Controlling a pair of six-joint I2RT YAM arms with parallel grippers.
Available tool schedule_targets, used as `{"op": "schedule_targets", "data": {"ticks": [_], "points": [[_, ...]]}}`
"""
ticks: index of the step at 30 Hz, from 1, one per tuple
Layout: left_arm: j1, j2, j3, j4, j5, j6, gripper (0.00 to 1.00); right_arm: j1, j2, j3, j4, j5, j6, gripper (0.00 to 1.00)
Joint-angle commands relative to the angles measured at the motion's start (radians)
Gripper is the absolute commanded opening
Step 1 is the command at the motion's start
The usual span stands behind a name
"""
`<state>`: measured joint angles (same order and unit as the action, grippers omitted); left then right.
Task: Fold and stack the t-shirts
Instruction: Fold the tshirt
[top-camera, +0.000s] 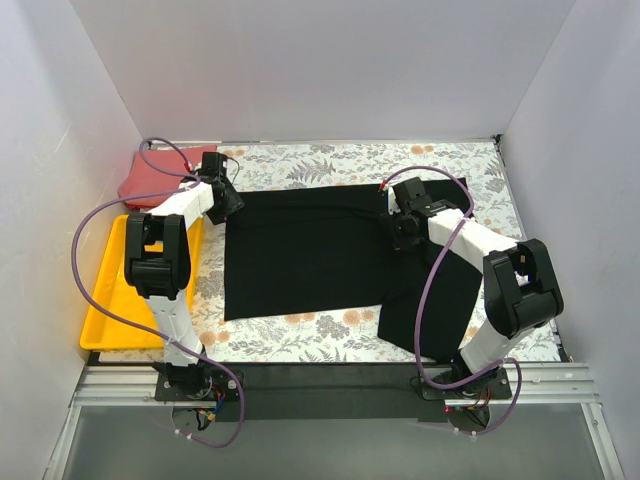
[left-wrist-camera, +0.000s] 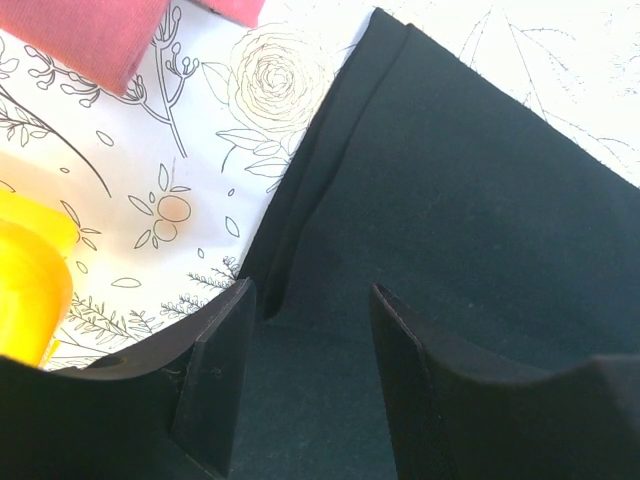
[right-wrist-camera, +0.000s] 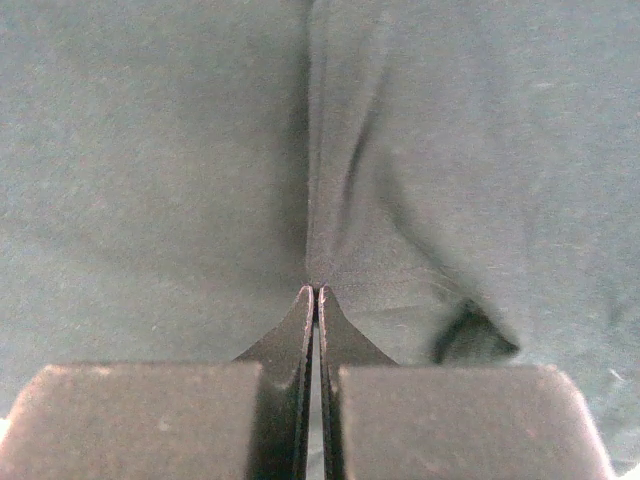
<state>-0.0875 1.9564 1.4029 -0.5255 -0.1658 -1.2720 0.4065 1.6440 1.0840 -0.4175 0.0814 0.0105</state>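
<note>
The black t-shirt (top-camera: 310, 250) lies spread flat on the floral cloth, with one part reaching toward the near right. My left gripper (top-camera: 228, 200) is open and low over the shirt's far left edge (left-wrist-camera: 300, 200), its jaws on either side of black cloth (left-wrist-camera: 310, 300). My right gripper (top-camera: 402, 238) is shut on a raised crease of the black shirt (right-wrist-camera: 316, 290) near its far right part. The coral-red t-shirt (top-camera: 165, 170) lies folded at the far left, and its corner also shows in the left wrist view (left-wrist-camera: 90, 40).
A yellow plastic tray (top-camera: 110, 300) sits at the left edge, and its rim shows in the left wrist view (left-wrist-camera: 30, 270). The floral-patterned cloth (top-camera: 300, 165) covers the table. White walls enclose the back and both sides.
</note>
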Motion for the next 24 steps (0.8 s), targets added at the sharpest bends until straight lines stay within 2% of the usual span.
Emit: {"op": "schedule_targets", "data": {"ticks": [1,5,9,12,20,24], "points": [[-0.003,-0.007,0.037,-0.013,-0.005,-0.009,0.48,0.006,0.011,0.017,-0.037,-0.054,-0.009,0.01],[-0.003,0.013,0.050,-0.014,0.012,-0.013,0.47,0.006,0.022,0.024,-0.037,-0.051,-0.007,0.01],[-0.003,0.042,0.053,-0.025,0.020,-0.012,0.39,0.006,0.025,0.025,-0.037,-0.051,-0.007,0.01],[-0.003,0.061,0.056,-0.030,0.022,-0.012,0.37,0.006,0.027,0.024,-0.035,-0.051,-0.007,0.01],[-0.003,0.068,0.097,-0.059,-0.021,0.019,0.04,0.005,-0.004,0.013,-0.037,-0.025,-0.007,0.01],[-0.003,0.081,0.172,-0.108,-0.057,0.057,0.02,0.006,-0.036,0.001,-0.044,-0.012,-0.004,0.01]]}}
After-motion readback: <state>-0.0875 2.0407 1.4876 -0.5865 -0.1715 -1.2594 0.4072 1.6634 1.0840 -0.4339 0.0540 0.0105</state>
